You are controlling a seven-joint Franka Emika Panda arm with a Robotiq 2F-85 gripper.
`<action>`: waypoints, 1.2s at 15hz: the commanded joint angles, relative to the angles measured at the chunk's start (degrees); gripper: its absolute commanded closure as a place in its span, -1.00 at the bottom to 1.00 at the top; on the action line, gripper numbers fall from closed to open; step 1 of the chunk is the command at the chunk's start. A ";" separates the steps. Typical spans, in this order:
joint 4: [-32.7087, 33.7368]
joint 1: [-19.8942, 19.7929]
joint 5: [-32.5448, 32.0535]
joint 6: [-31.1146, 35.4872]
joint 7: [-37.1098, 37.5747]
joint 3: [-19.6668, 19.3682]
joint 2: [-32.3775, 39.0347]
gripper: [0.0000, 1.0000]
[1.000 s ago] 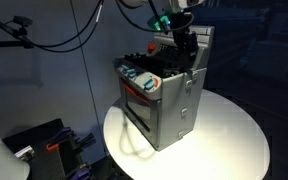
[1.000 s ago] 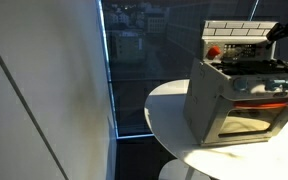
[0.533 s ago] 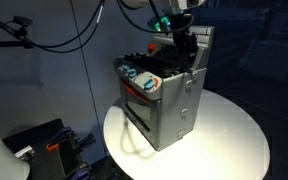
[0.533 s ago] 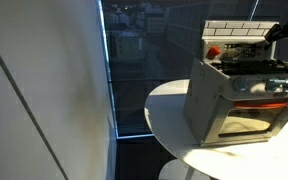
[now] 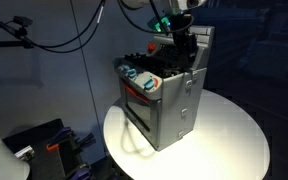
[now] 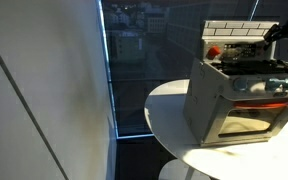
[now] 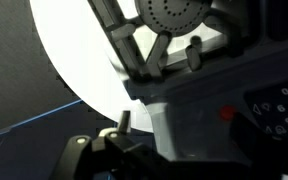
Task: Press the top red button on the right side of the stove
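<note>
Stove point(image 5: 164, 98) stands upright near the middle of the round white table point(image 5: 234, 140), oven door facing left and near in that exterior view. Its black cooktop point(image 5: 156, 68) is on top, with the brick-pattern back panel point(image 6: 239, 35) rising at the far edge. In the wrist view a small red button point(image 7: 225, 113) sits on a grey face of the stove, just left of a cluster of dark keys. In an exterior view a red spot point(image 6: 213, 50) shows at the left end of the back panel; cannot confirm it is the same button. Gripper point(image 5: 185, 48) hangs over the far right part of the cooktop, just in front of the back panel, pointing down; in the other exterior view it is at the right frame edge point(image 6: 287, 30). Finger spacing is too dark to read, so clenched or released cannot be told; nothing visibly held. Judgement: the button lies right of and below wrist-view centre, not yet touched, so the fingertips need a short sideways shift toward it.
</note>
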 commanded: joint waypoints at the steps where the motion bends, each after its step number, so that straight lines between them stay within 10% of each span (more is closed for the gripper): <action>1: 2.91 0.78 1.08 -1.97 0.51 -0.74 1.51 -1.00; 18: 6.77 0.84 1.22 -2.22 0.72 -1.11 4.68 -1.00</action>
